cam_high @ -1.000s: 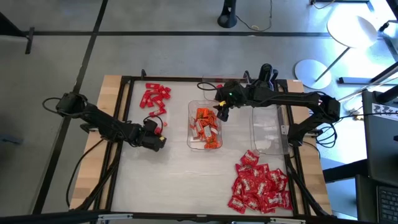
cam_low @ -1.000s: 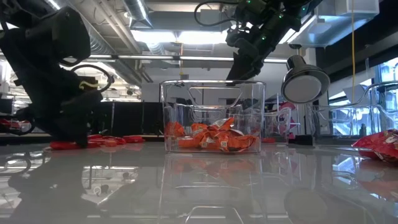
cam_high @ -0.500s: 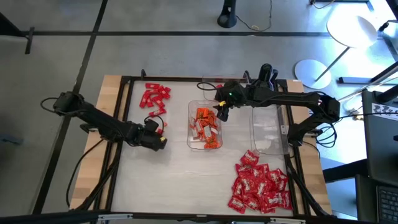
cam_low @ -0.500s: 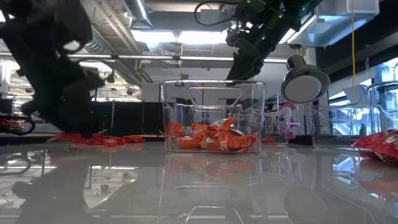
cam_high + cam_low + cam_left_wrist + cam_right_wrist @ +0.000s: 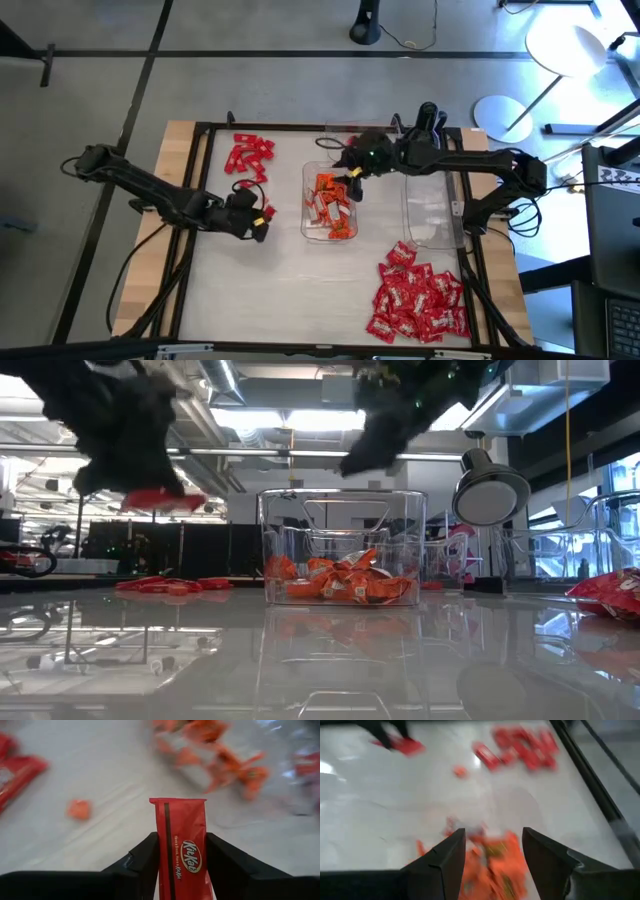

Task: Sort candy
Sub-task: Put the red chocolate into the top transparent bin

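My left gripper [image 5: 260, 214] is above the table's left middle, shut on a red wrapped candy bar [image 5: 181, 822], which shows lifted in the low view [image 5: 160, 498]. My right gripper [image 5: 352, 172] stands open over the far end of the middle clear tray [image 5: 312, 228], with nothing between its fingers [image 5: 492, 855]. That tray holds orange candy [image 5: 330, 200]. More red candy lies flat on the table at the far left [image 5: 248, 156]. A large heap of red candy [image 5: 418, 300] lies at the near right. My left gripper pinches the red bar by its two long edges [image 5: 164, 852] between its two fingers [image 5: 145, 862]. The bar lies along the fingers and sticks out past their ends. The gripper comes slanting down from the table's left. The bar is lifted clear of the table, roughly level.
An empty clear tray [image 5: 432, 212] stands to the right of the middle one. One small orange candy [image 5: 78, 809] lies loose on the table between the far-left red candy and the middle tray. A black frame [image 5: 200, 170] runs round the table top.
My left gripper has risen from the table and tipped its fingers upward, carrying the red bar, which now hangs clear above the table. My right gripper has turned a little above the middle tray.
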You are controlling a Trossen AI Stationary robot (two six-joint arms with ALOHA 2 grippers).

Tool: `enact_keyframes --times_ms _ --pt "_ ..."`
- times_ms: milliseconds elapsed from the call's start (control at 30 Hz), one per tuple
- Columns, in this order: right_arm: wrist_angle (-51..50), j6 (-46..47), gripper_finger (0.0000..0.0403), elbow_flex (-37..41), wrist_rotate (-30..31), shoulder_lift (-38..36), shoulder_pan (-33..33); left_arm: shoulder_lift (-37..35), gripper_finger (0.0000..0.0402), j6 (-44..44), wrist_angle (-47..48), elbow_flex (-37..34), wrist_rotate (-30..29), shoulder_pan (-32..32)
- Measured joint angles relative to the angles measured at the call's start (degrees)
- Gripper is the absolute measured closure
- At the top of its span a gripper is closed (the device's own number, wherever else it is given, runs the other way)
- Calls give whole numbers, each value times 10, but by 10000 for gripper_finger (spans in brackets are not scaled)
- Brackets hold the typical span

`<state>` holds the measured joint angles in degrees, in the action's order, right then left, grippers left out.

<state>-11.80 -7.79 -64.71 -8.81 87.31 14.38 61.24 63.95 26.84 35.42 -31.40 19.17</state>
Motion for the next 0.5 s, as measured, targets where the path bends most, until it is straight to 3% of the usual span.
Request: enact_keyframes --times_ms 233,500 --pt "138 -67 207 -1 -41 31 -77 -12 267 -128 -163 1 7 1" --pt "237 -258 207 0 -34 101 -143 -6 268 -190 -267 1 59 3"
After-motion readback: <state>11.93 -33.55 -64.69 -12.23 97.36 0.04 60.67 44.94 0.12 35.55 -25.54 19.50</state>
